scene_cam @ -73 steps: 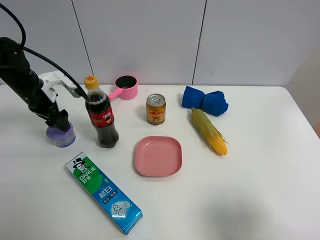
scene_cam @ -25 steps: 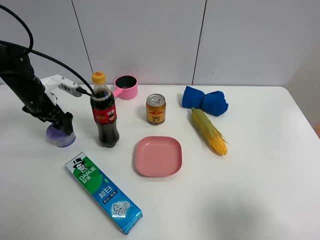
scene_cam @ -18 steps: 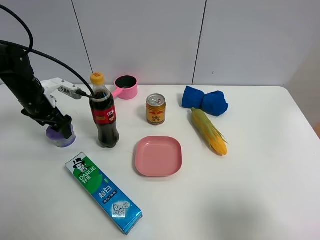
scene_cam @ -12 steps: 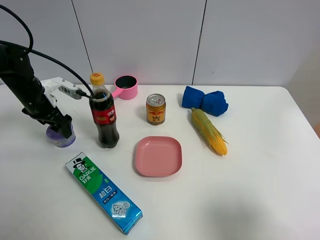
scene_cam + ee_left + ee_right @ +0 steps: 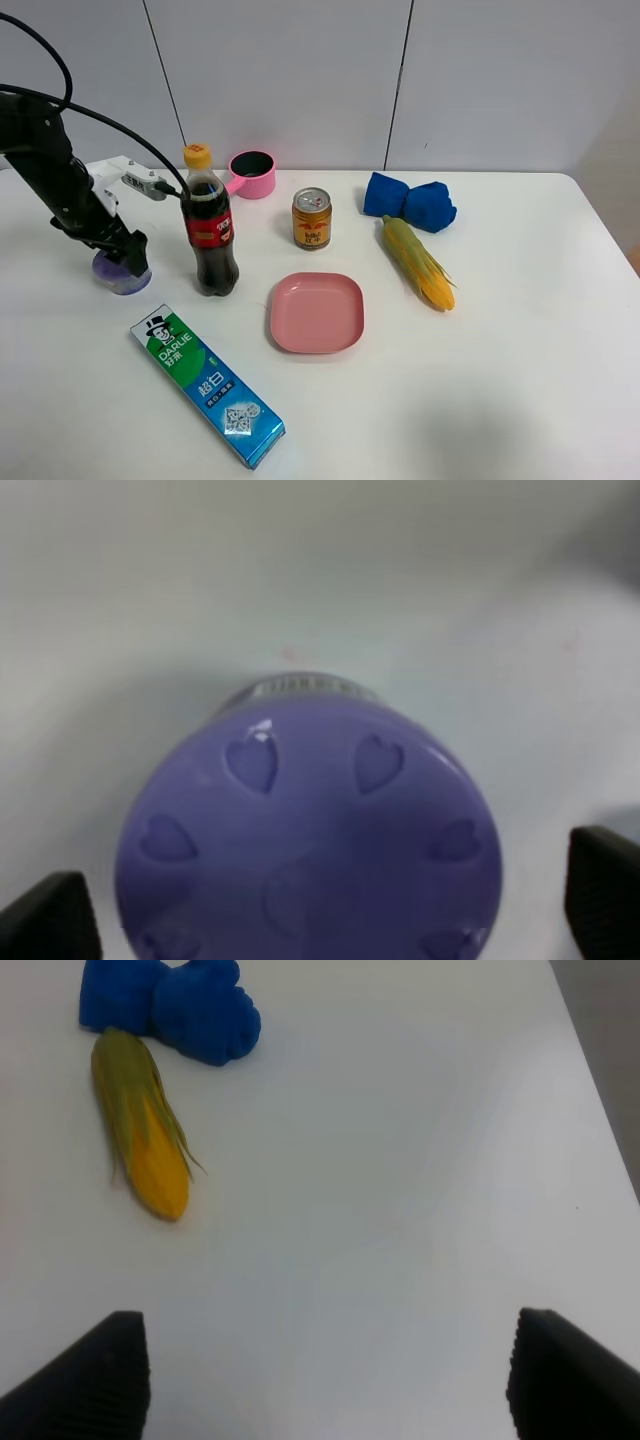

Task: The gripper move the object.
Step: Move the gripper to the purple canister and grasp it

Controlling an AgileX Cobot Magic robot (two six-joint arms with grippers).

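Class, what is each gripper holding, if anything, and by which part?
Nothing is held. The left gripper stands open astride the purple container, gaps on both sides; the right gripper is open and empty.

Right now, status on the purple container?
Left gripper open, straddling purple container. Right gripper open, empty. Cola bottle stands close beside container.

The tub (image 5: 310,830) is lavender-purple, its lid ringed with pressed heart shapes. The bottle (image 5: 206,235) holds dark brown drink, with a red label and yellow cap. The saucepan (image 5: 252,173) and plate (image 5: 316,312) are pink, the pan dark inside. The can (image 5: 311,218) looks gold with red print, though it is small in view. The cloth (image 5: 410,202) is blue, the corn (image 5: 418,262) yellow in green husk, the box (image 5: 207,386) green and blue, the table (image 5: 500,380) white.
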